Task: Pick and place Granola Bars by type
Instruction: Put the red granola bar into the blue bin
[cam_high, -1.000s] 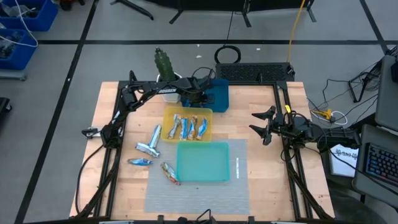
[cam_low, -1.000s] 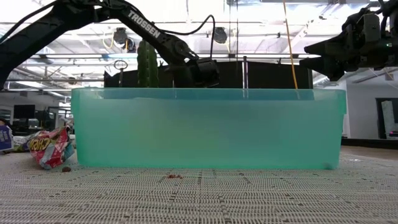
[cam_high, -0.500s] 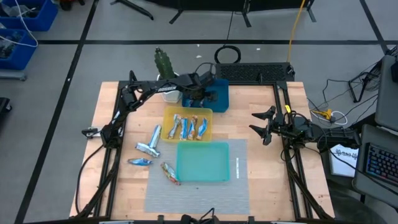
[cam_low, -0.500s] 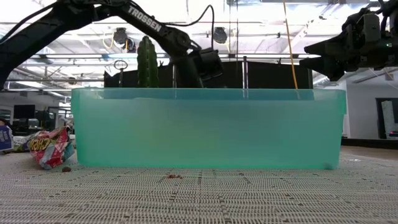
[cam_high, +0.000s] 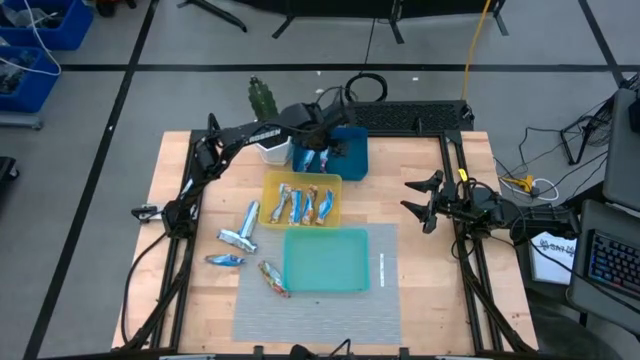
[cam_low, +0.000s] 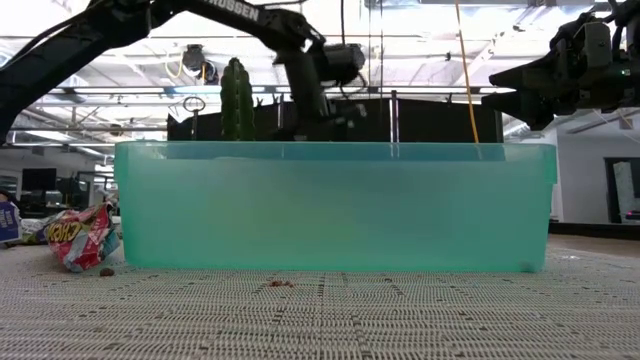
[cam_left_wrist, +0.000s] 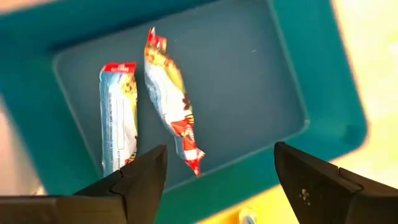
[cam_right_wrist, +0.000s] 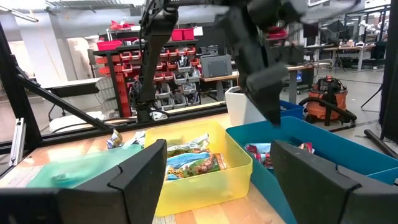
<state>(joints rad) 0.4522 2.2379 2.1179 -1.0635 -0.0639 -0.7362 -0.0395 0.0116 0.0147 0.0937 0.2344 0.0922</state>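
My left gripper hangs open over the blue tray at the table's far side, touching nothing. Two granola bars lie flat on that tray's floor, one blue-white with red ends and one with yellow and red print. Several more bars lie in the yellow tray. Loose bars rest on the wood left of the teal tray, which holds no bars. My right gripper waits open by the table's right edge.
A white cup and a green cactus stand just left of the blue tray, under the left arm. A grey mesh mat lies under the teal tray. In the low view one bar lies left of the teal tray wall.
My left gripper has risen from just above the blue tray's floor to well above the tray, drawing slightly back toward the far edge. The two bars stay lying in the blue tray.
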